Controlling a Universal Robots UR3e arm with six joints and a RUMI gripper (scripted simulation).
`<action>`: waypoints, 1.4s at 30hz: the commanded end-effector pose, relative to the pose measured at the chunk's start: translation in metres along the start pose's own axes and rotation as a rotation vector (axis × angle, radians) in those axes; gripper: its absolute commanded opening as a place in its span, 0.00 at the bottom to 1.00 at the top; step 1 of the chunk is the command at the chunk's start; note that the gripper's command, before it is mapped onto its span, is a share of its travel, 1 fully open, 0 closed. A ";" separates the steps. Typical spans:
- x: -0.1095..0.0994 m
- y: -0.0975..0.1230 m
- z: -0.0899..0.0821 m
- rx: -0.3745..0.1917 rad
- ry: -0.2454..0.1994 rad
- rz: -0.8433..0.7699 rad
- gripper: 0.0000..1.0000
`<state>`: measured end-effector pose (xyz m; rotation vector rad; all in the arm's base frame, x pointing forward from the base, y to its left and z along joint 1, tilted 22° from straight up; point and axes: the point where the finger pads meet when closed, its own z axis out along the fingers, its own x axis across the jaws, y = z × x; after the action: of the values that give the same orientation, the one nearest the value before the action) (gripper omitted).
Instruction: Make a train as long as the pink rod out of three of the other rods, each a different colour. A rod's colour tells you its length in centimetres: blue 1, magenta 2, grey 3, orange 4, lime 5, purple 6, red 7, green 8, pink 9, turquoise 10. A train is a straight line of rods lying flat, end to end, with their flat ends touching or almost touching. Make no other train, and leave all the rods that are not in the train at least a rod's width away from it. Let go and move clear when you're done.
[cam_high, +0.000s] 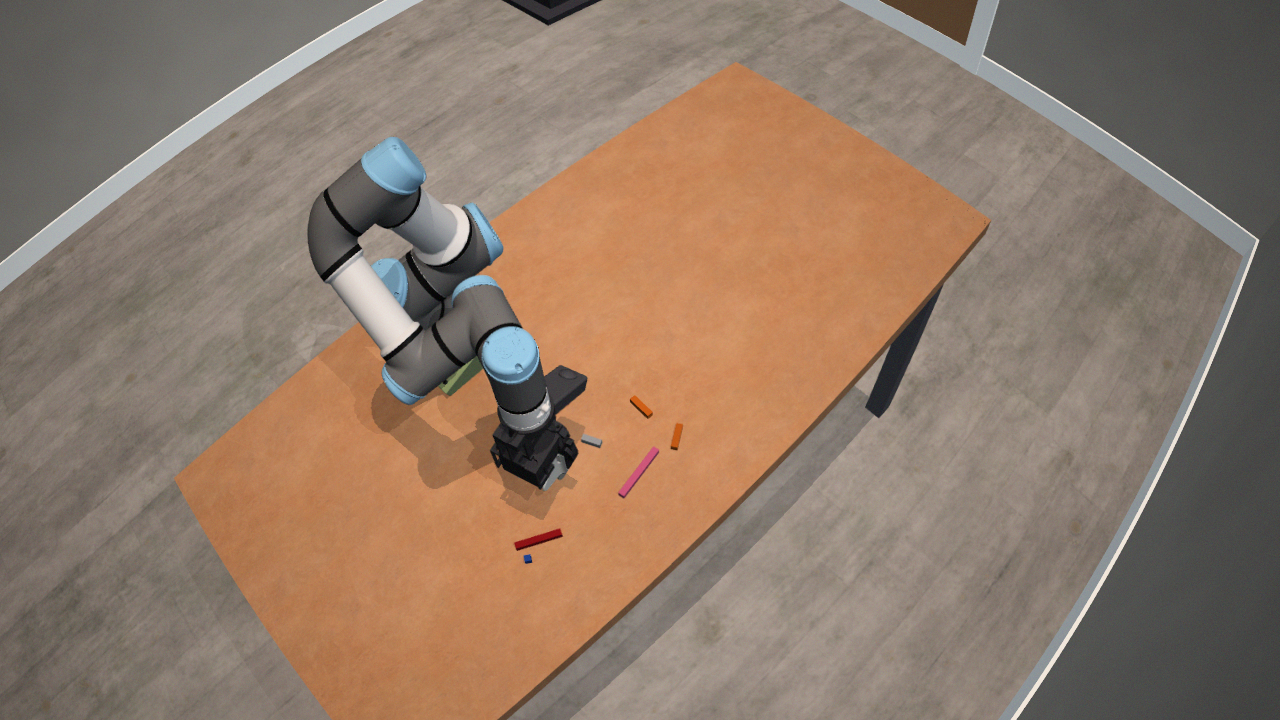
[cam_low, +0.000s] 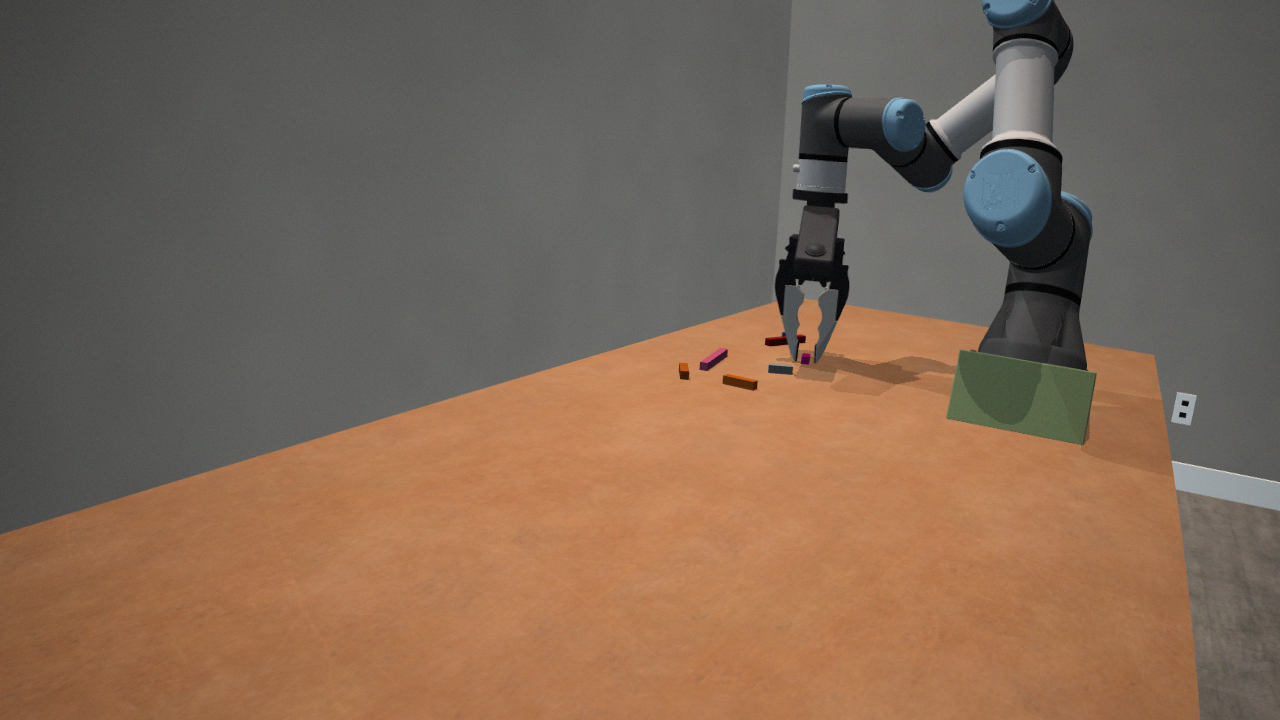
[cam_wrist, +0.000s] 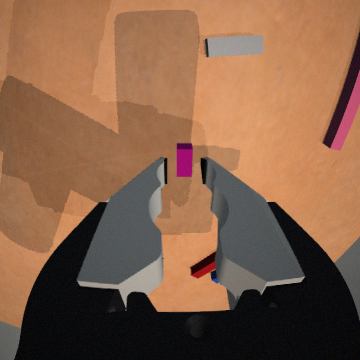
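Observation:
My gripper (cam_wrist: 183, 159) points straight down with its tips close to the table. The fingers stand a little apart on either side of a short magenta rod (cam_wrist: 184, 160), with a small gap on each side. In the exterior view the magenta rod (cam_low: 805, 358) lies on the table between the tips of the gripper (cam_low: 808, 353). In the top view the gripper (cam_high: 554, 474) hides it. A grey rod (cam_wrist: 235, 46) lies beyond it, and the pink rod (cam_wrist: 345, 107) lies to the right. The red rod (cam_high: 537, 539) and a blue rod (cam_high: 528, 558) lie behind the gripper.
Two orange rods (cam_high: 640, 406) (cam_high: 676, 436) lie past the grey rod (cam_high: 591, 440) and the pink rod (cam_high: 638, 471), towards the table's near edge. A green block (cam_low: 1020, 407) stands at the arm's base.

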<state>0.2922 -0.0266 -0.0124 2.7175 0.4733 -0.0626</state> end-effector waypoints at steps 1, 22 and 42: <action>0.001 0.000 0.000 -0.001 0.002 0.000 0.14; 0.001 0.000 0.000 -0.001 0.002 0.000 0.00; 0.001 0.000 0.000 -0.001 0.002 0.000 0.00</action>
<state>0.2922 -0.0266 -0.0124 2.7175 0.4733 -0.0626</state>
